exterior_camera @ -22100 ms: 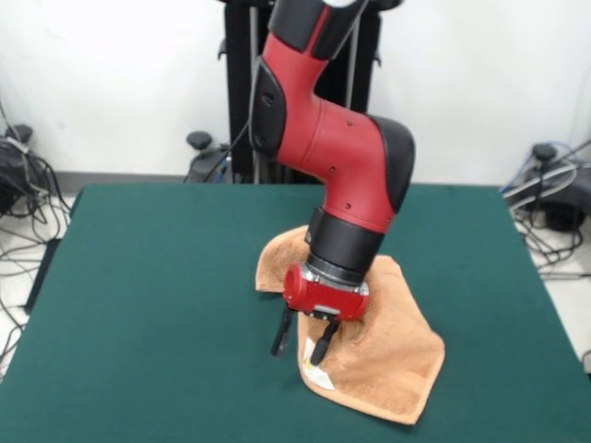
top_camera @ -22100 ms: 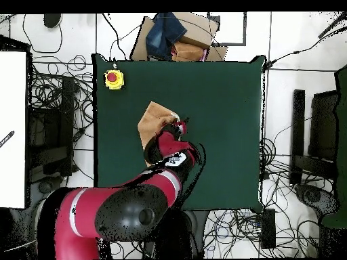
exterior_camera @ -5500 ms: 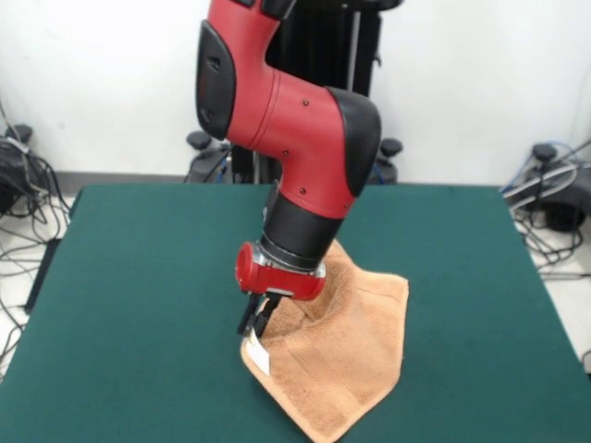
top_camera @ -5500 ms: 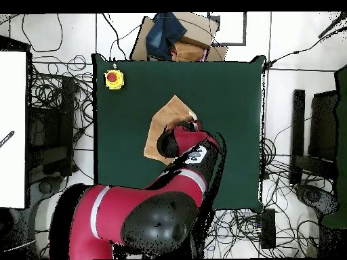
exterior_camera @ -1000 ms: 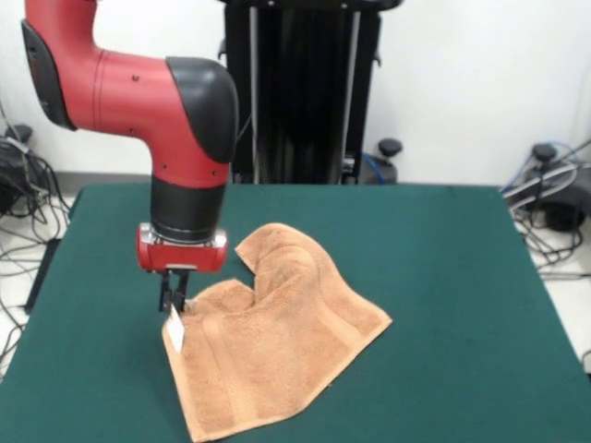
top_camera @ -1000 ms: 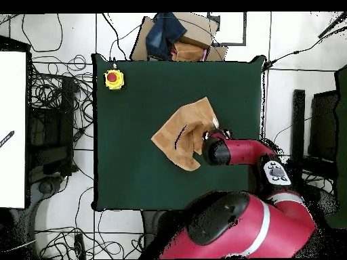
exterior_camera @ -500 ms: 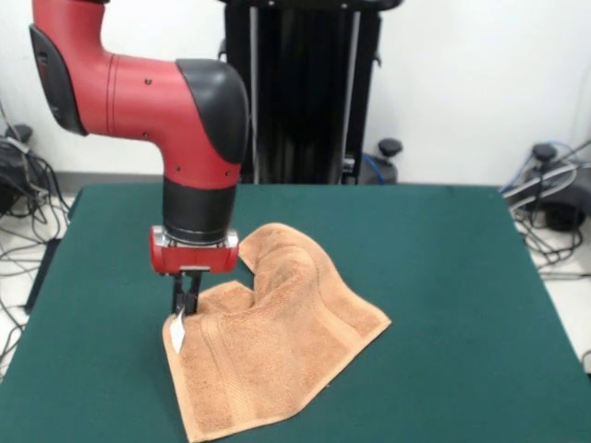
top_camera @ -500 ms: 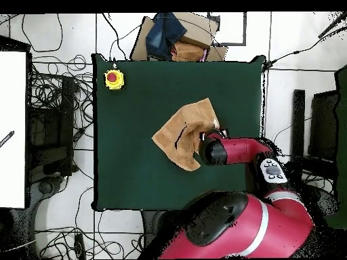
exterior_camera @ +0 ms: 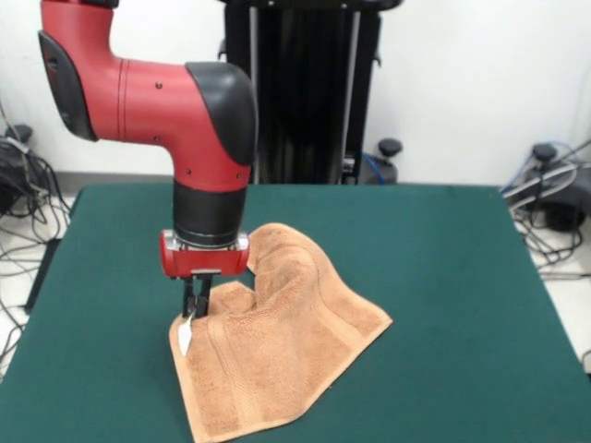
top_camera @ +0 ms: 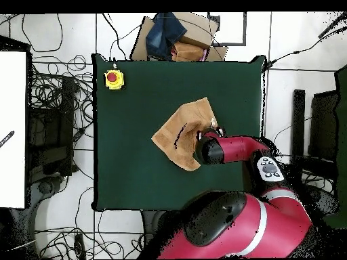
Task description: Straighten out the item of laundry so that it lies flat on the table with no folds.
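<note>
Since 0.5 s ago the arm has shifted a bit toward the worktop's middle, carrying the towel corner w/ it; vs 1 s ago the shift is clearer, and the towel body has barely moved. Gripper (exterior_camera: 197, 305) hangs straight down from the red wrist, fingers (exterior_camera: 190, 297) closed tight on the towel (exterior_camera: 277, 351) at its corner, right where the white label (exterior_camera: 186, 337) dangles just below the tips. That corner looks slightly lifted off the worktop (exterior_camera: 462, 277).

Towel is tan-orange terry, lying in the front view mostly in the near half of the worktop, a bit left of centre in that view. Not flat: a raised hump/fold sits at its far part, just beside the wrist, w/ a crease running down from it. Woven border band visible along the left edge. Near corner of towel reaches close to the worktop's near edge; right corner points toward the worktop's right side.

Overhead view: towel (top_camera: 181, 135) sits approx. mid-worktop, arm (top_camera: 234, 150) reaching in over the edge opposite the one by the yellow box w/ red button (top_camera: 114, 79), which sits at a worktop corner, well apart from the towel. Gripper itself is hidden under the wrist in that view. Dark green worktop (top_camera: 129, 176) is bare around the towel on all sides.
</note>
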Controlling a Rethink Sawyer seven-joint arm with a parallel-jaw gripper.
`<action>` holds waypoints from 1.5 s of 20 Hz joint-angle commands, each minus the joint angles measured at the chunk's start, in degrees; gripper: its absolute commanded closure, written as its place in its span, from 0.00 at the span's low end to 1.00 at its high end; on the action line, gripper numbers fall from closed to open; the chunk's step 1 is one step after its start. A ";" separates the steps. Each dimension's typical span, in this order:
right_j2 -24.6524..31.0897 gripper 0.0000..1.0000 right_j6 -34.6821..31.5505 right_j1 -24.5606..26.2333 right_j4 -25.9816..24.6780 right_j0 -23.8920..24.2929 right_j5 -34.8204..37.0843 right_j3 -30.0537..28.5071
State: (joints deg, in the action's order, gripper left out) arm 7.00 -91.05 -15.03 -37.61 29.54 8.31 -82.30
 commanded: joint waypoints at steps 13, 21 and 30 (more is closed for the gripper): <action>13.24 1.00 20.93 -1.74 -3.80 7.32 21.62 -1.25; 14.05 1.00 22.49 -1.23 -4.78 7.27 20.37 -0.57; 14.72 1.00 23.82 -0.85 -5.67 7.37 19.09 -0.70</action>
State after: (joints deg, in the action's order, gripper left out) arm 15.83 -77.42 -17.21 -39.39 37.30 25.43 -82.42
